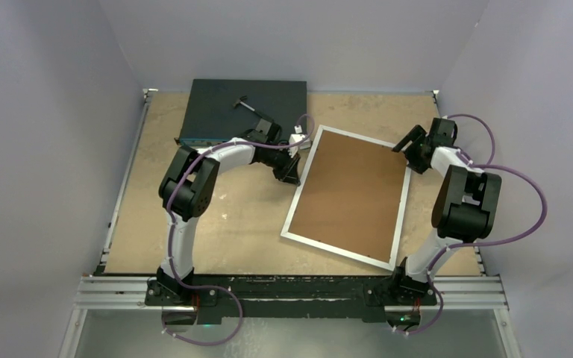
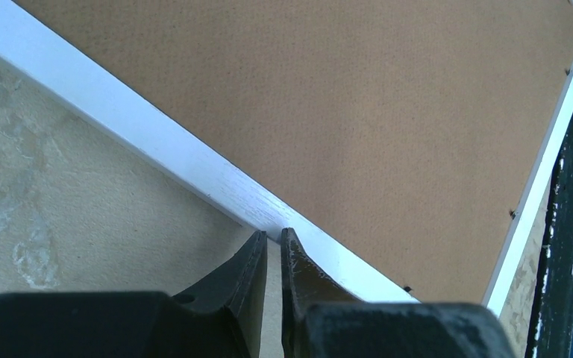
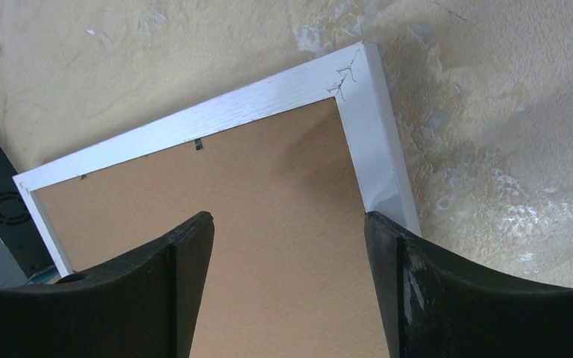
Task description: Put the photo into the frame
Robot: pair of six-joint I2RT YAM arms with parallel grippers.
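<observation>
Left pincer (image 2: pixel 274 235) nearly clenched at frame (image 2: pixel 157 145) edge, arm bent low; right pincer (image 3: pixel 289 220) released above corner.

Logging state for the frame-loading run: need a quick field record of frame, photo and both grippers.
frame: back side up on table, brown backing board seated in it
photo: not visible in any view
left gripper: nearly closed, tips at the frame's white border on the left arm's side
right gripper: open, above the frame's far right corner
other: dark network switch box, far left
</observation>
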